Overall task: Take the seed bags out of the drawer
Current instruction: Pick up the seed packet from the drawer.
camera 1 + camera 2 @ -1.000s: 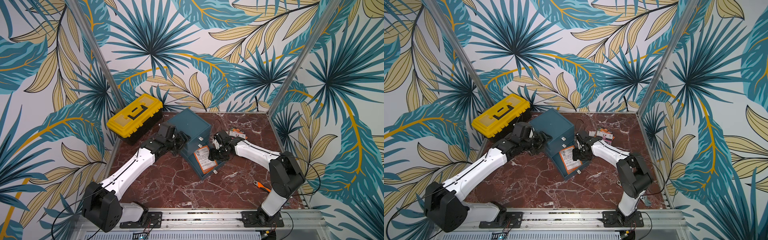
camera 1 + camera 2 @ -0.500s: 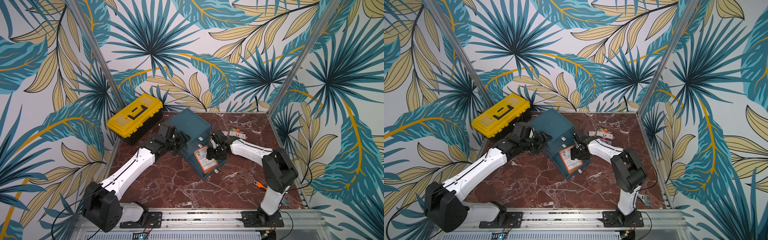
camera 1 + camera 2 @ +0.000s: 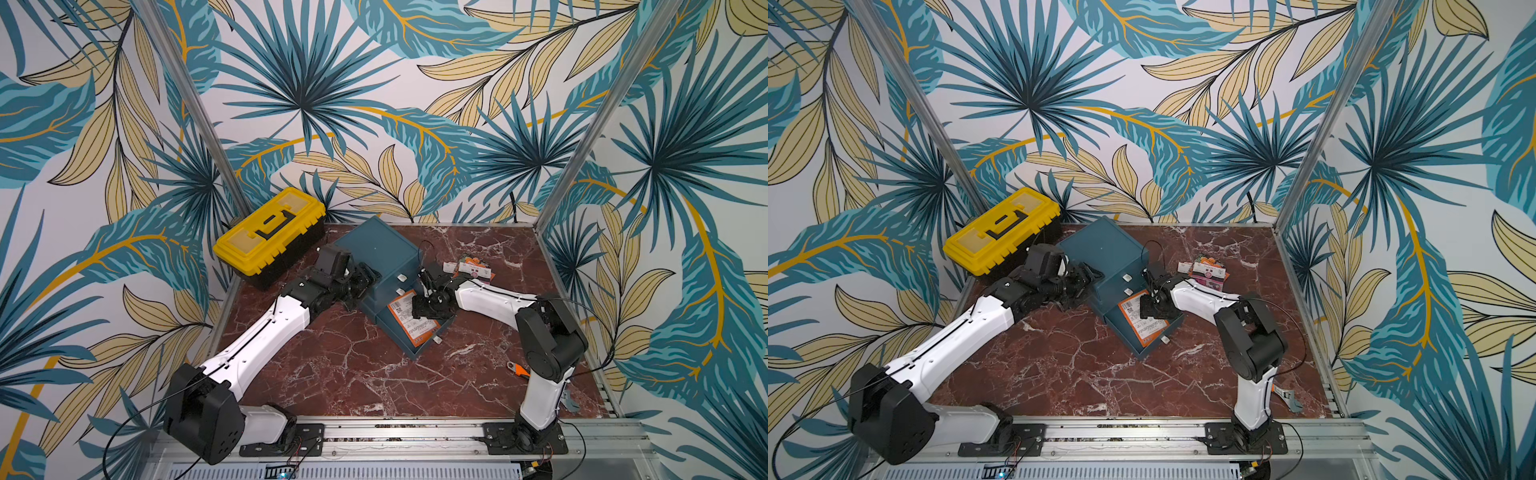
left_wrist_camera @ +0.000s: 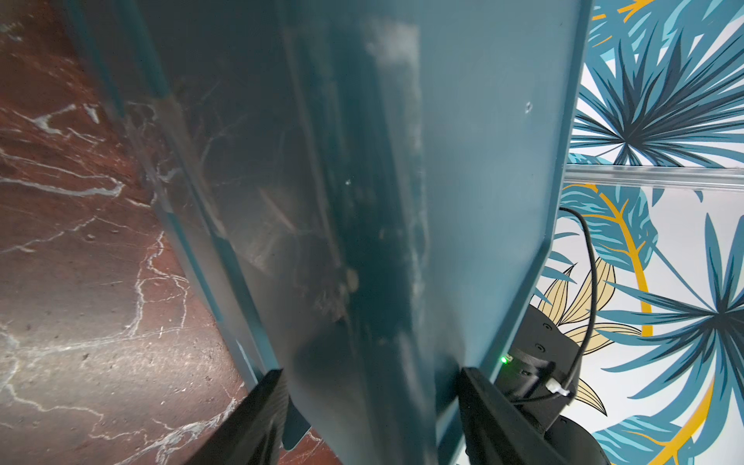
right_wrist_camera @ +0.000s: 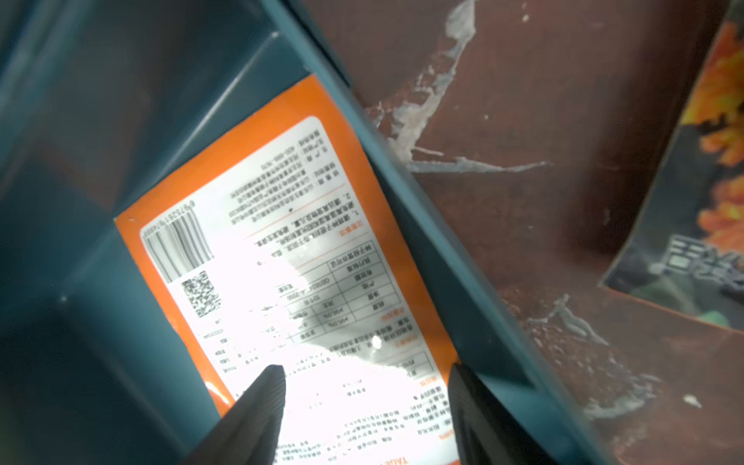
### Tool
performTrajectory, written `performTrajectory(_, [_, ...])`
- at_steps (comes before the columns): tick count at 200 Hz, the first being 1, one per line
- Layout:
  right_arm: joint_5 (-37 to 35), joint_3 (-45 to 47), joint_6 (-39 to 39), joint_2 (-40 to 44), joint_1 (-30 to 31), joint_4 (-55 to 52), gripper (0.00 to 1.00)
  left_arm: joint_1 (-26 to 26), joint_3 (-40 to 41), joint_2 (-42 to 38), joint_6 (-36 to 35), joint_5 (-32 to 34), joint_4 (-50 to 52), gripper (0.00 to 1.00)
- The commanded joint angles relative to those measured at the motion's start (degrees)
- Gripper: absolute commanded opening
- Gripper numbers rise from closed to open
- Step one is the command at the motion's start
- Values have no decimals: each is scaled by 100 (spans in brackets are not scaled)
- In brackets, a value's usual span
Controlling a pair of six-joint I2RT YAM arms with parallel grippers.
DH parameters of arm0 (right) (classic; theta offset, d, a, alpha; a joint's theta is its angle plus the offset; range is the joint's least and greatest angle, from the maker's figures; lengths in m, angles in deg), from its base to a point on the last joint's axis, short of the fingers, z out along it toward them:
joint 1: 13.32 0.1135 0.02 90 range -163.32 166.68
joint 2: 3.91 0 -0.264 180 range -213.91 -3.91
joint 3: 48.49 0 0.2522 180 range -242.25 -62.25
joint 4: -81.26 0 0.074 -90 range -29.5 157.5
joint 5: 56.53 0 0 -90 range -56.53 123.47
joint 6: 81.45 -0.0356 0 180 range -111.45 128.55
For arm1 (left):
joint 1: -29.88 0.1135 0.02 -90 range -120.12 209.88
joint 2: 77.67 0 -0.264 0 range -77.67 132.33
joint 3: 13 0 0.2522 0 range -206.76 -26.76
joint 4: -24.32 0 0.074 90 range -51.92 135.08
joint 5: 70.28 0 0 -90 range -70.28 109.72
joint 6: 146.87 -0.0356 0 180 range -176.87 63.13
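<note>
Fingers point(image 5: 261, 402) of the right gripper point(image 5: 366, 374) hang spread over 1 flat glossy orange-and-white seed bag point(image 5: 282, 241) lying in the pulled-out bottom drawer point(image 3: 392, 338) of the teal plastic cabinet point(image 3: 374, 245), while the left gripper point(image 4: 370, 374) clamps the cabinet's side. Partway done imo: flower-print seed bags point(image 3: 473, 268) already lie on the dark red marble table point(image 3: 353, 374) beside the cabinet, and this 1 remains. Since 1 second ago the right arm swung closer over the drawer; left unchanged.

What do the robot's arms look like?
The left arm and right arm have smooth white shells, chunky black joints and black bases. Thin black cables trail from them. Their fingers are black, pointed and ribbed.
</note>
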State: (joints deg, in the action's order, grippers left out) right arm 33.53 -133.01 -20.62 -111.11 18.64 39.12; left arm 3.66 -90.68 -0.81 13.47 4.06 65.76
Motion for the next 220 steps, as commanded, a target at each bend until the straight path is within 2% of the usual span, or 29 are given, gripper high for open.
performTrajectory(1, [-357,-52,-133,-73,94,51,69,-6,10,-75,-101,-42,275,71])
performTrajectory(50, [-295,-104,-291,-260,147,36,69,-6,-33,-59,-118,-84,283,71])
performTrajectory(145, [922,257,-1226,-373,274,922,57,2,-42,-88,-109,-77,225,71])
performTrajectory(175, [811,343,-1203,-93,289,895,57,3,-3,-114,-87,-61,194,71])
performTrajectory(220, [468,275,-750,212,266,560,62,3,15,-161,-74,-33,205,71])
